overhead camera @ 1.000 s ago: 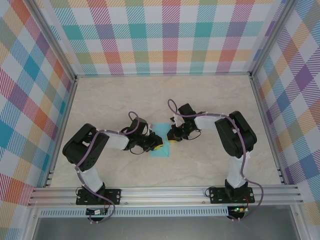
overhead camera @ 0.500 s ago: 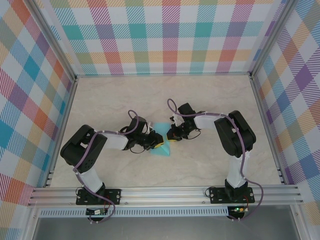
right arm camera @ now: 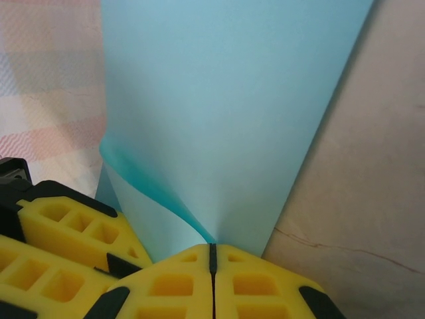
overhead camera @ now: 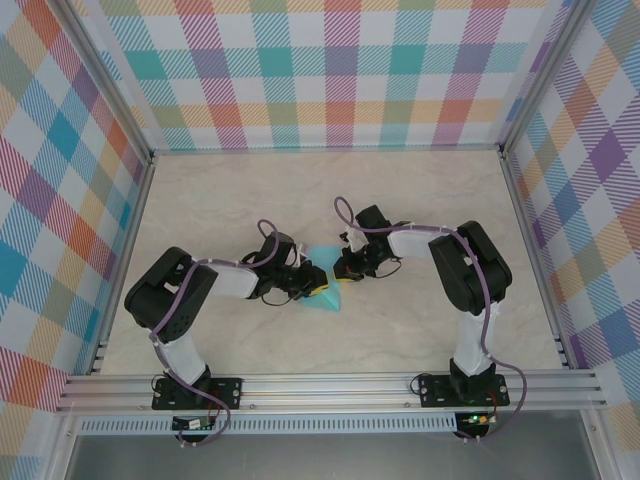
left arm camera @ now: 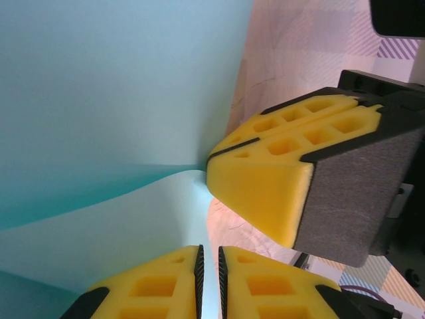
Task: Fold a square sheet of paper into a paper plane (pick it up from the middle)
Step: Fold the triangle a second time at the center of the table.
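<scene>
Just left of centre in the top view, the left claw (overhead camera: 317, 291) is over the turquoise sheet (overhead camera: 320, 256), its jaws nearly together. The sheet sits bowed at mid-frame on the table (overhead camera: 420, 200). Just right of the sheet, the right claw (overhead camera: 345, 277) is clamped tight on its raised fold.

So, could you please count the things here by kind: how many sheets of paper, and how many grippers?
square sheet of paper: 1
grippers: 2 (left gripper, right gripper), only the right one pinching the sheet
Total: 3
</scene>
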Motion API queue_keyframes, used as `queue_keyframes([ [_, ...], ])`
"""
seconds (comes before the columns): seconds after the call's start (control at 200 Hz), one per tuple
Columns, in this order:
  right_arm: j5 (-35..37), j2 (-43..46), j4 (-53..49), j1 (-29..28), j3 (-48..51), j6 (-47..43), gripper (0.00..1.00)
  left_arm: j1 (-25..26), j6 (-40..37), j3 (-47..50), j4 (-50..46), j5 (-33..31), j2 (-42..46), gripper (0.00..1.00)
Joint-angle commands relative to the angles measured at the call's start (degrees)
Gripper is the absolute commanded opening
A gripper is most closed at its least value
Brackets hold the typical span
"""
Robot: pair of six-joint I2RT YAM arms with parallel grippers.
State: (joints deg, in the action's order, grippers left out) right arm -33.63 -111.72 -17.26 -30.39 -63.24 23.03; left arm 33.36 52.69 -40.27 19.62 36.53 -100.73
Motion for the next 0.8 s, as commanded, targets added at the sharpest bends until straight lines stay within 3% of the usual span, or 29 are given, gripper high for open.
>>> queue_keyframes([
  [0.0,-0.28,-0.87,-1.03,-0.31,-0.74,-1.59,0.06,0.56,-1.00,-1.02,-0.89,0.47,-0.97,0.16],
  [0.795,-0.28,-2.14,-1.27,-0.28,-1.29,-1.85,0.06,0.56,-1.54,-0.34,-2.56,-0.49,-1.66,0.16],
])
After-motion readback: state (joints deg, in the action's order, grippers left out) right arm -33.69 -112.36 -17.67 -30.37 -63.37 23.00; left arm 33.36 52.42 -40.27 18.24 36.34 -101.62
